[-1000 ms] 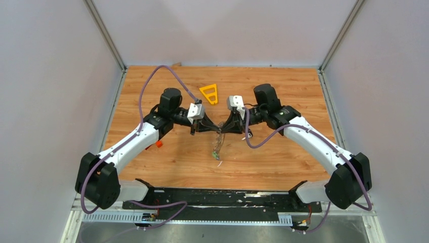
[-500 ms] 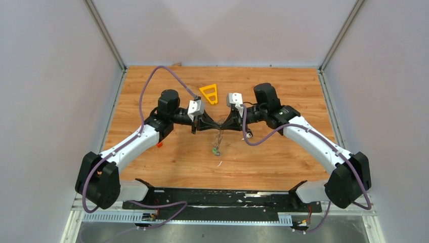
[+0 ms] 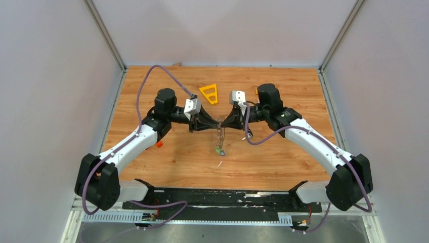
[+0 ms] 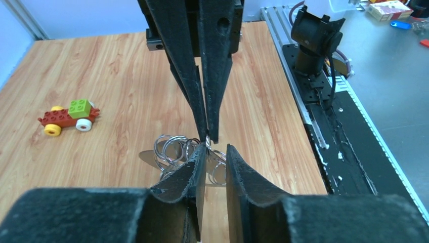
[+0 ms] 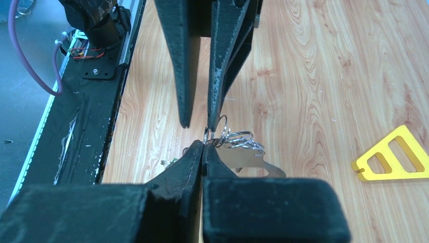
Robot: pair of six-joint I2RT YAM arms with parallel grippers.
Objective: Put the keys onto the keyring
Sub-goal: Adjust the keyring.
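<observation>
My two grippers meet tip to tip above the middle of the table. The right gripper (image 5: 203,145) is shut on a thin wire ring at the top of the keys (image 3: 219,137), a bunch of small silver rings (image 5: 239,138) and a flat blade (image 5: 253,164). The bunch hangs from it, with a green tag (image 3: 221,150) at the bottom. The left gripper (image 4: 216,151) is open, its fingertips on either side of the right gripper's tips (image 4: 208,136), with the rings (image 4: 172,149) just behind. I cannot pick the keyring out of the bunch.
A yellow plastic triangle frame (image 3: 209,93) lies on the wood behind the grippers, and also shows in the right wrist view (image 5: 392,154). A red, green and yellow toy block car (image 4: 68,115) sits under the right arm. The black base rail (image 3: 222,198) runs along the near edge.
The left gripper has opened and let go of the bunch. Both grippers have shifted slightly toward the back of the table. The bunch now hangs straighter from the right gripper.
</observation>
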